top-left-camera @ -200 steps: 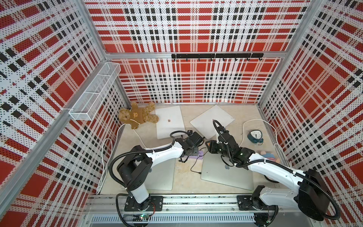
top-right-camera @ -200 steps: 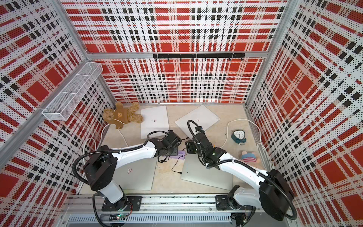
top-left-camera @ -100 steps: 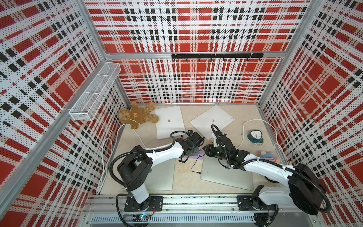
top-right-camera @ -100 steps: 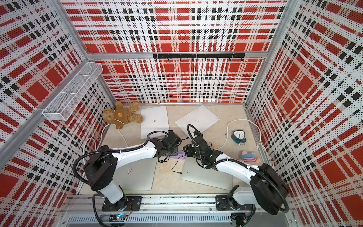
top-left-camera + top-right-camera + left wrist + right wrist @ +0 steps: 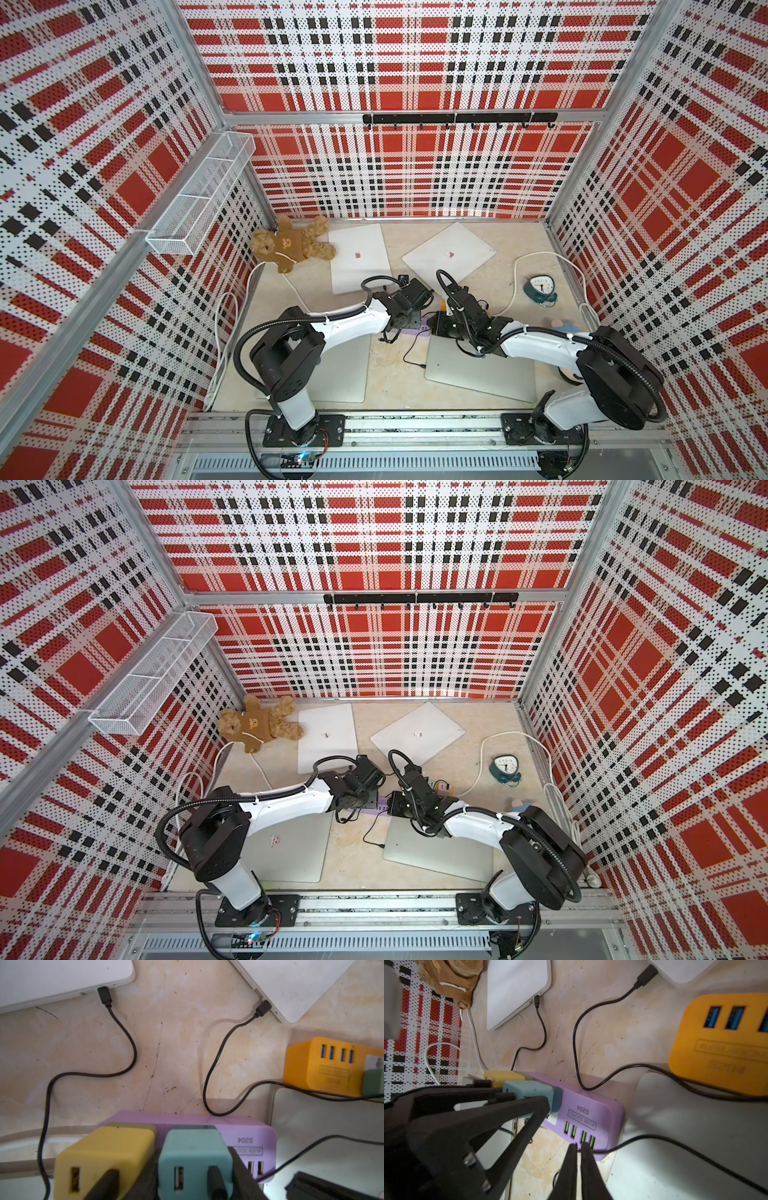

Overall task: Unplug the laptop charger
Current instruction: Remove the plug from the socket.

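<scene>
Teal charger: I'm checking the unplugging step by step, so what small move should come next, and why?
Probably the left gripper should pull the teal charger straight out of the purple power strip. Its fingers sit on both sides of the charger, which is seated in the strip, and the shut right gripper rests its tips at the strip's port end, seemingly bracing it.

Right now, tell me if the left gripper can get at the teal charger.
Probably yes: the left gripper sits closed around the teal charger on the purple power strip, with nothing in between.
</scene>
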Controlling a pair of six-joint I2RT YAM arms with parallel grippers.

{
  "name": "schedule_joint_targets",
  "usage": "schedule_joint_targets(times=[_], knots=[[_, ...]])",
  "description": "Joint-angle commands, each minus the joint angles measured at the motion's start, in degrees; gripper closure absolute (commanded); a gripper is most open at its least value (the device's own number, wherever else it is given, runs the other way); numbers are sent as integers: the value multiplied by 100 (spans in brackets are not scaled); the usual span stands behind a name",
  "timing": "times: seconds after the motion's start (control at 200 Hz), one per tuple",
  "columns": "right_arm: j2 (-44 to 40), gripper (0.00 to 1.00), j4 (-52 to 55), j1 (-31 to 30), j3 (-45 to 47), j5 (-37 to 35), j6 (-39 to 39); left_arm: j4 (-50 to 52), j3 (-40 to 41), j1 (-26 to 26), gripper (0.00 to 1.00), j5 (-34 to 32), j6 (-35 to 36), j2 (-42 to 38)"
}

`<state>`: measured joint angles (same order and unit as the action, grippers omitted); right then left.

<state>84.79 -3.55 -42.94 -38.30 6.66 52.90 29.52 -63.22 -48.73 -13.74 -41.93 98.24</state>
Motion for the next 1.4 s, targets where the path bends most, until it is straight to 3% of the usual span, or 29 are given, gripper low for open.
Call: schedule_joint_targets(times=[0.0,0.586,0.787,1.162,1.393], knots=[[174,93,-274,28,-89,182,21,-166,-84,-66,73,263,-52,169],[685,97,-144,31,-58,64,239,-95,-127,-82,76,266,-57,178],[814,98,-79,31,7,109,425,536,-577,-285,79,-364,-34,424],[872,99,-19,31,25,98,471,-47,-320,-189,81,319,-144,157],[960,100,126,31,-10,108,486,735,-777,-376,82,-472,-50,426]])
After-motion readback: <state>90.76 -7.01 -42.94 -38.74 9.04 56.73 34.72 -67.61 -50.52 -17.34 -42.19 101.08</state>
